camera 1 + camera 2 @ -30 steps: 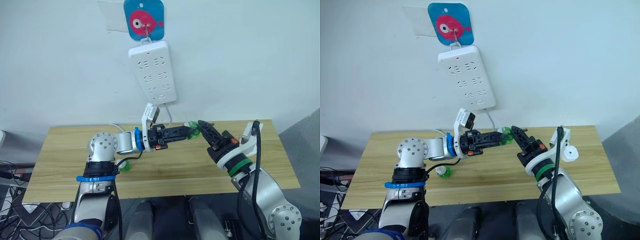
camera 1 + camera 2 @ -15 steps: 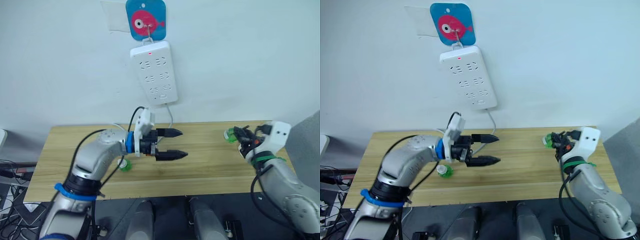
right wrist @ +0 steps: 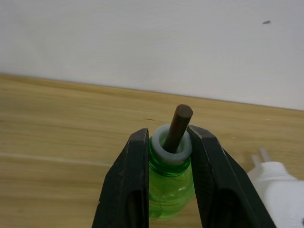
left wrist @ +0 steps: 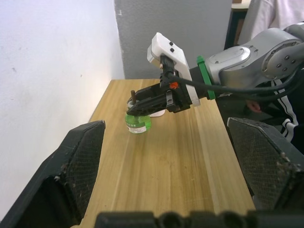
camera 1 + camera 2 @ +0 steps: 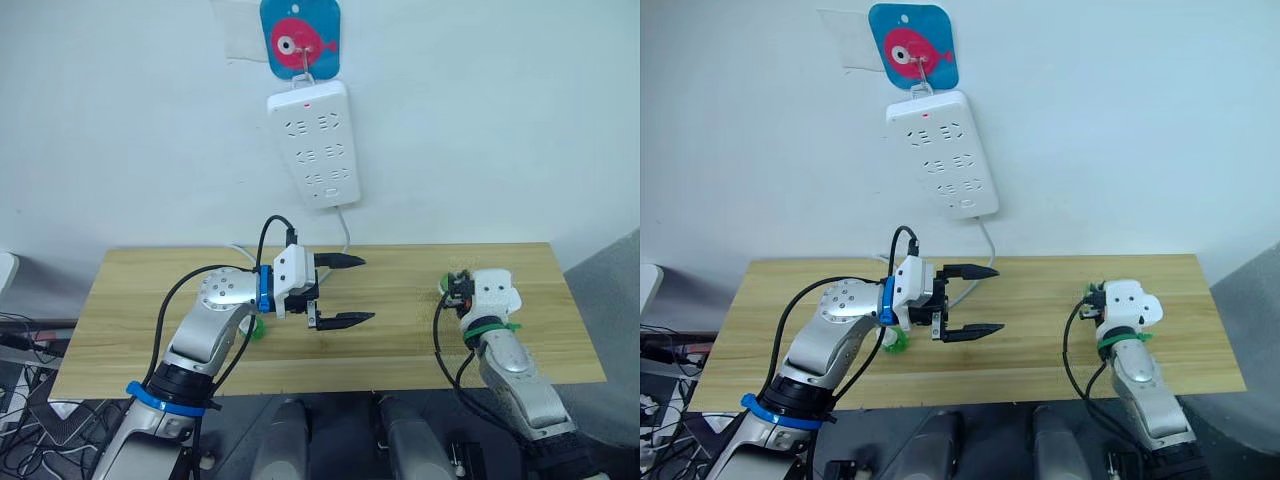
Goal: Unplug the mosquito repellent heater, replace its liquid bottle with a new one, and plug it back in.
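Right pincer (image 3: 166, 190) clamps the green bottle (image 3: 170, 183) by its neck beside the white heater (image 3: 275, 183), seemingly for setting down, while left pincer (image 5: 345, 290) gapes wide.

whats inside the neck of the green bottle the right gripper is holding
A dark wick rod sticks up out of the green bottle's white collar. The right gripper's fingers cover the bottle's sides, but its green front can be seen between them.

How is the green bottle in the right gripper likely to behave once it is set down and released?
The green bottle is small and translucent, so probably light. The right gripper holds it at the white collar, a grip that looks secure. Its narrow body and tall wick suggest it could tip if nudged; the heater lies close beside it.
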Controlling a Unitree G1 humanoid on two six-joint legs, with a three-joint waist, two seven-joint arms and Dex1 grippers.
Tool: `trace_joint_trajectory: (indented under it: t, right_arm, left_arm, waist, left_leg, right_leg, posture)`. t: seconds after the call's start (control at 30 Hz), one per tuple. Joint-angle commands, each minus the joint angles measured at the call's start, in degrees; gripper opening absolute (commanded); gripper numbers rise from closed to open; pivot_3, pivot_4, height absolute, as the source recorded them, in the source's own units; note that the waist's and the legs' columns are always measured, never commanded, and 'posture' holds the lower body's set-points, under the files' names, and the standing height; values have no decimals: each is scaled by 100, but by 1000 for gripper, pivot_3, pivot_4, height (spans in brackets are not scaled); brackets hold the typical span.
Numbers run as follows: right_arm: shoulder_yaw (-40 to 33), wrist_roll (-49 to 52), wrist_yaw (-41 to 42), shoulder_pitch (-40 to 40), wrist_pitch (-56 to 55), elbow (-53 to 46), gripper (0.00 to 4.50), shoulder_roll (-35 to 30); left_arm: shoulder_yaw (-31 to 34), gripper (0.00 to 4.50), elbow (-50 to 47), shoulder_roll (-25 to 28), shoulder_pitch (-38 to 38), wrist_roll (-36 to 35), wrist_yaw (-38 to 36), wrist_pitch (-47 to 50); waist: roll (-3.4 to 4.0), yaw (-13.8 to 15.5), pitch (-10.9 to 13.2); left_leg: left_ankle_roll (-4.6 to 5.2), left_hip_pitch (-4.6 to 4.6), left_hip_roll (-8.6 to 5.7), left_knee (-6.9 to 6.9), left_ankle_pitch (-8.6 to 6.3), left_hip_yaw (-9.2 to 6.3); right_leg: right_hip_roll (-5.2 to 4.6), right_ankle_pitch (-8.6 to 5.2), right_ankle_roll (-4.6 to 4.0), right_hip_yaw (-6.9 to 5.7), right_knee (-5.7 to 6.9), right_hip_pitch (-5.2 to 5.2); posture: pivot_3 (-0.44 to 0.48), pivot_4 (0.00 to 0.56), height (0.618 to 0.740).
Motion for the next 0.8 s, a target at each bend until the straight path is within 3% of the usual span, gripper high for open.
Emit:
trace_joint_trajectory:
  t: [0.03, 0.4, 0.8]
  right_arm:
    - [-152, -332, 126, -126, -369, 212, 808, 168]
    - [-408, -988, 228, -419, -1033, 1407, 808, 510]
    - [-684, -1091, 425, -494, -1189, 1702, 808, 742]
  left_arm:
    - [47, 4500, -76, 87, 28, 16, -102, -179]
    - [39, 4500, -94, 141, 19, 60, -96, -97]
    - [-18, 4500, -184, 142, 91, 107, -174, -241]
  waist:
    - [1, -2, 1]
    - [1, 12, 4]
    - [1, 10, 4]
  left_leg:
    - [0, 2, 3, 0, 0, 1]
    - [0, 4, 0, 0, 0, 1]
    - [0, 7, 2, 0, 0, 0]
  right_leg:
    - [1, 0, 0, 1, 1, 0]
    - [1, 0, -1, 2, 3, 2]
    - [2, 1, -1, 2, 6, 3]
  posture:
    - [249, 295, 740]
    - [264, 299, 740]
    - [264, 293, 740]
